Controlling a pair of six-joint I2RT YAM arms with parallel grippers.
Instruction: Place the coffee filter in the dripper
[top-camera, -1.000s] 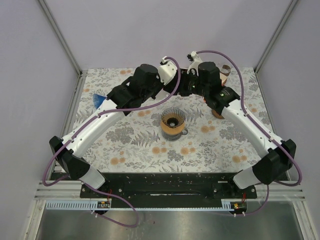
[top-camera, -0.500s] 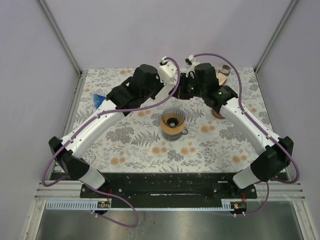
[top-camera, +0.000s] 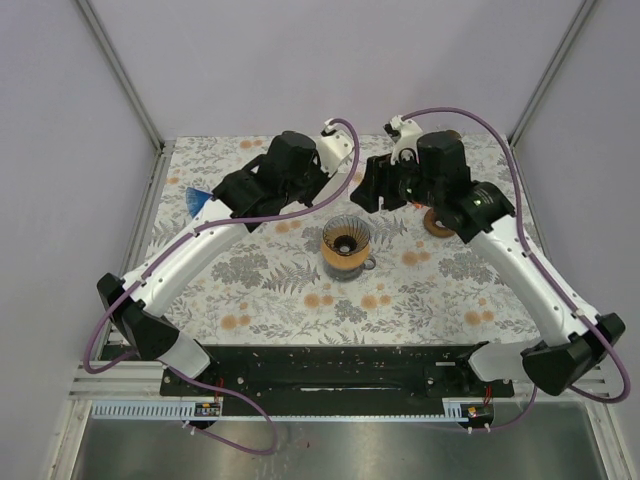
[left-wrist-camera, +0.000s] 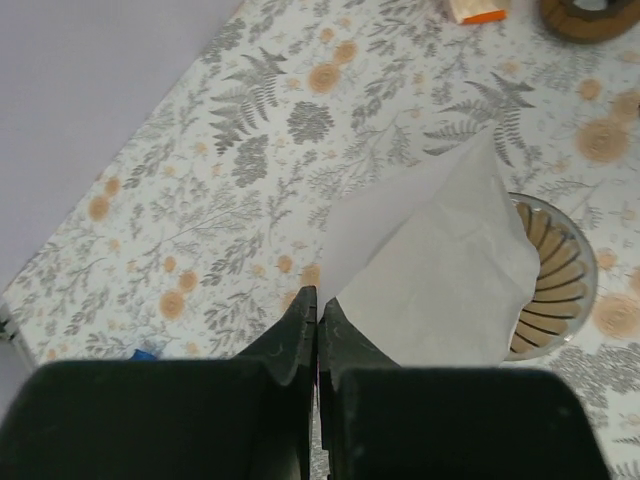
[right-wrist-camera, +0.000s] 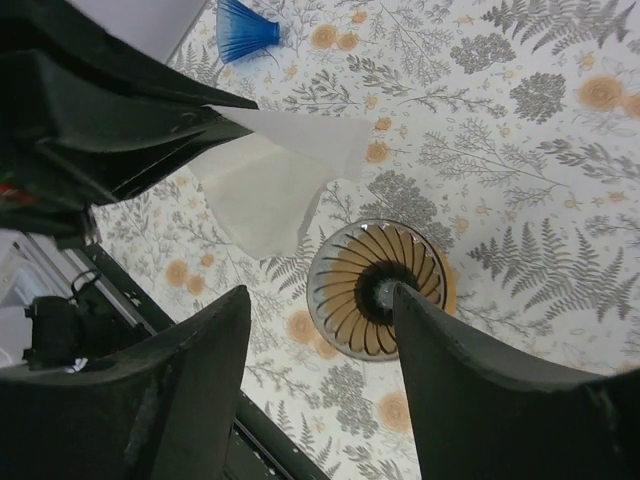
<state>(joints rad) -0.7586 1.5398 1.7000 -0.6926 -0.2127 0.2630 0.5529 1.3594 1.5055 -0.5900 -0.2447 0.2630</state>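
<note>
Left tool (left-wrist-camera: 318, 305): clenched, jaws pinching one corner of the white coffee filter (left-wrist-camera: 430, 270). The filter is held opened out above the counter (top-camera: 270, 290), just beside the dripper (top-camera: 346, 243) and not inside it. The dripper stands upright near the counter centre. Right tool (right-wrist-camera: 318, 295): released, fingers spread, grasping nothing, positioned above the dripper.

Nothing readable in any view tbh, no labels, brands or numbers. The small orange-edged packet (left-wrist-camera: 478, 10) at 1 o'clock in the left wrist view is too blurry.
</note>
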